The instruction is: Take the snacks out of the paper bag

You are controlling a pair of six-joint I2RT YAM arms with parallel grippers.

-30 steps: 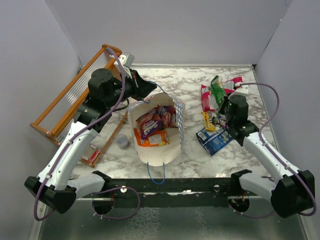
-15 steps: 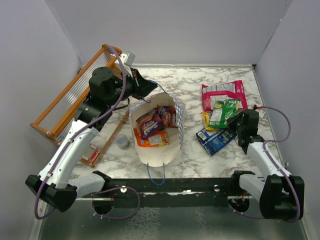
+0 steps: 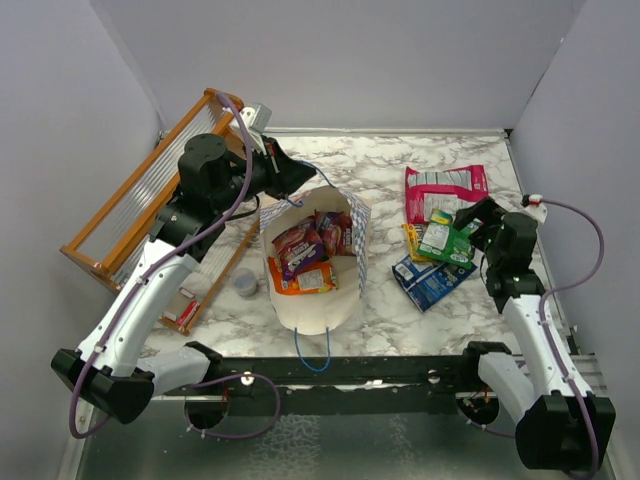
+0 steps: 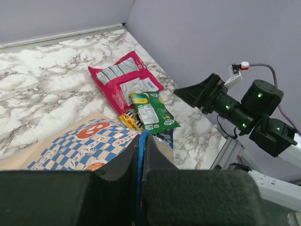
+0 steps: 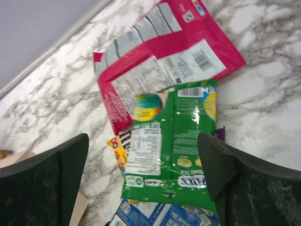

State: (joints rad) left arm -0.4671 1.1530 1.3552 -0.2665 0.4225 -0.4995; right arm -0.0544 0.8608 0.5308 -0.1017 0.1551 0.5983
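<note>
The paper bag [image 3: 312,308], checkered outside and cream inside, stands open at the table's middle. Purple and orange snacks [image 3: 300,250] lie in it. My left gripper [image 3: 293,184] is shut on the bag's blue string handle [image 4: 139,155] at the far rim. To the right a pink-red pouch [image 3: 445,186], a green packet [image 3: 440,238], a yellow bar [image 3: 413,243] and a blue packet [image 3: 425,282] lie in a loose pile on the table. My right gripper [image 5: 143,141] hangs open well above the green packet [image 5: 174,141], holding nothing.
An orange wooden rack [image 3: 140,200] leans at the back left. A small grey-blue cup [image 3: 245,285] and a small red-and-white box [image 3: 183,308] sit left of the bag. Grey walls close in on the table at the back and on both sides.
My right gripper opened and let go of the green packet, which now lies on the pile; the arm drew back to the right. The left gripper kept still on the handle.
</note>
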